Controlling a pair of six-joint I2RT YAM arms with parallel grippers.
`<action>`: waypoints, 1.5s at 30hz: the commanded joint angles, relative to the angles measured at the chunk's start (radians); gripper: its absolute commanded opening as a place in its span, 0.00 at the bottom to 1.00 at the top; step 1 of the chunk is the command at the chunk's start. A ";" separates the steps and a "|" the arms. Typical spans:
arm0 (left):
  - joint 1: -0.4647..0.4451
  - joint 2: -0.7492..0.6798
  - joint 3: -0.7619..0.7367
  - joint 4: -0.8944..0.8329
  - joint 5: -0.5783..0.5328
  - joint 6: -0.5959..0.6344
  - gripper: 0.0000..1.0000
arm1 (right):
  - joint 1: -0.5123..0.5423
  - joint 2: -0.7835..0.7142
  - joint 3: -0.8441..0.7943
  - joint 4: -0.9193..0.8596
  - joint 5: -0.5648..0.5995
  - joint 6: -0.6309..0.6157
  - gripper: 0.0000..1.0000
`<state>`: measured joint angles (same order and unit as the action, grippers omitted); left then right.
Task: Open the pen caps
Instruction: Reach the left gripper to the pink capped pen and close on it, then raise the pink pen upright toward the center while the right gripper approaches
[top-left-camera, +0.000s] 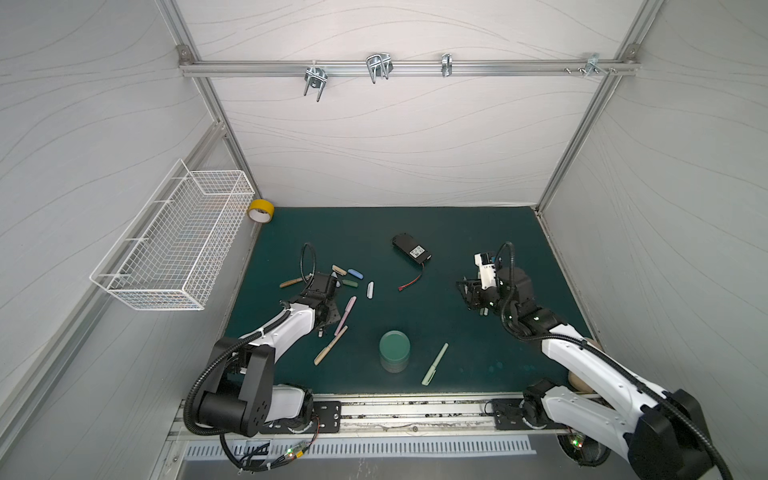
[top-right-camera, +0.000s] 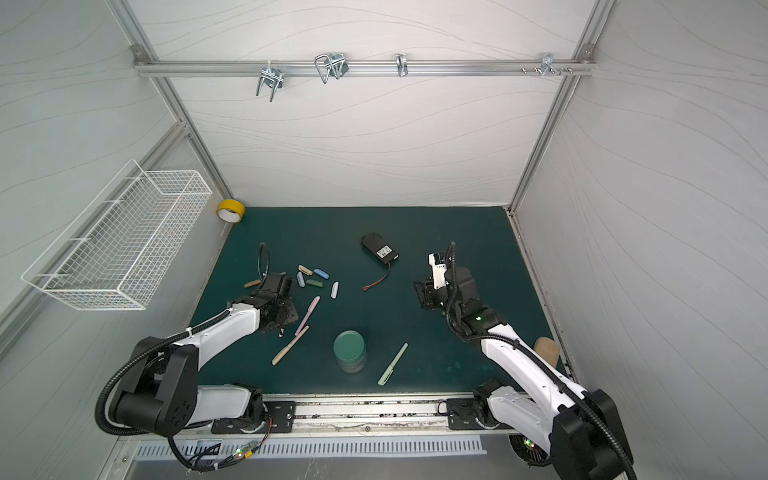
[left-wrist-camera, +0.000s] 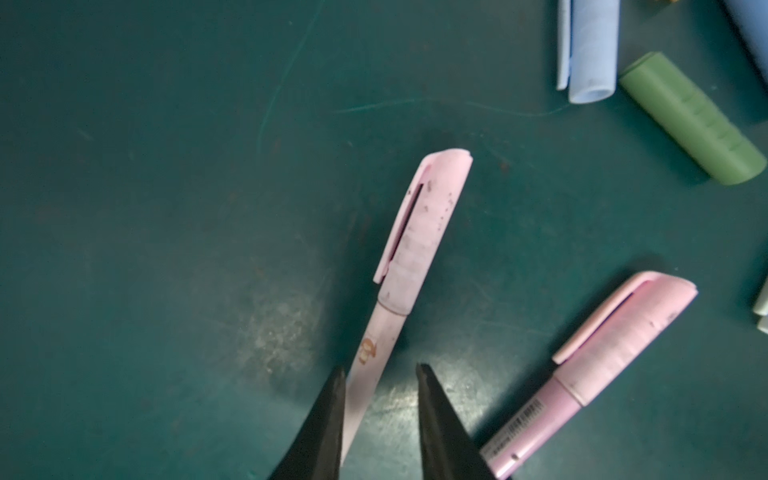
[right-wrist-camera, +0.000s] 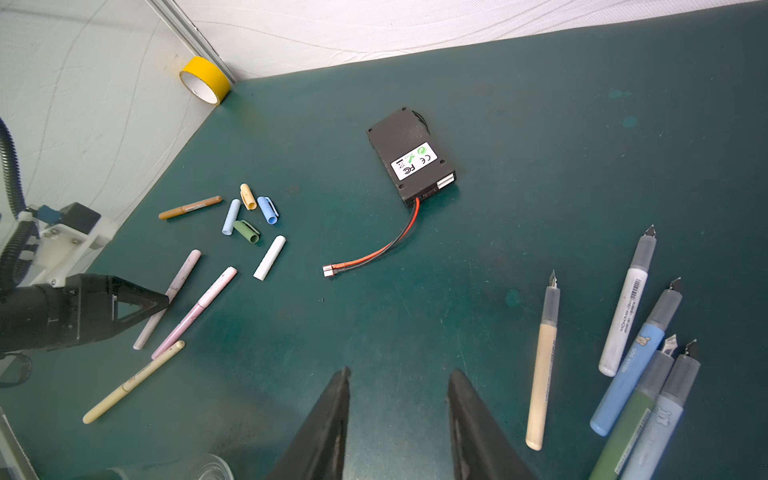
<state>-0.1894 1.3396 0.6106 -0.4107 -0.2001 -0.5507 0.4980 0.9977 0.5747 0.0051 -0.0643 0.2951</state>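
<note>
We see the left gripper at 9 o'clock on the mat, jaws apart astride a capped pale pink pen, another pink pen just beside. Loose pen caps lie at 10, battery pack at 12, green-lidded jar at 6, contents unclear. Right gripper at 3: jaws apart over bare mat, uncapped pens alongside, partly cut off.
</note>
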 joint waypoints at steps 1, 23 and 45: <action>0.007 0.016 0.008 0.014 0.007 -0.002 0.27 | -0.002 -0.017 -0.009 -0.016 0.008 -0.007 0.42; 0.007 0.058 0.016 0.015 0.014 -0.006 0.19 | -0.039 -0.042 -0.027 -0.008 -0.020 0.019 0.42; -0.070 -0.103 0.156 0.124 0.073 -0.007 0.03 | -0.061 -0.051 -0.035 0.011 -0.084 0.051 0.42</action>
<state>-0.2241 1.2911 0.7036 -0.3561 -0.1314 -0.5385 0.4427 0.9638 0.5484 -0.0002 -0.1204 0.3340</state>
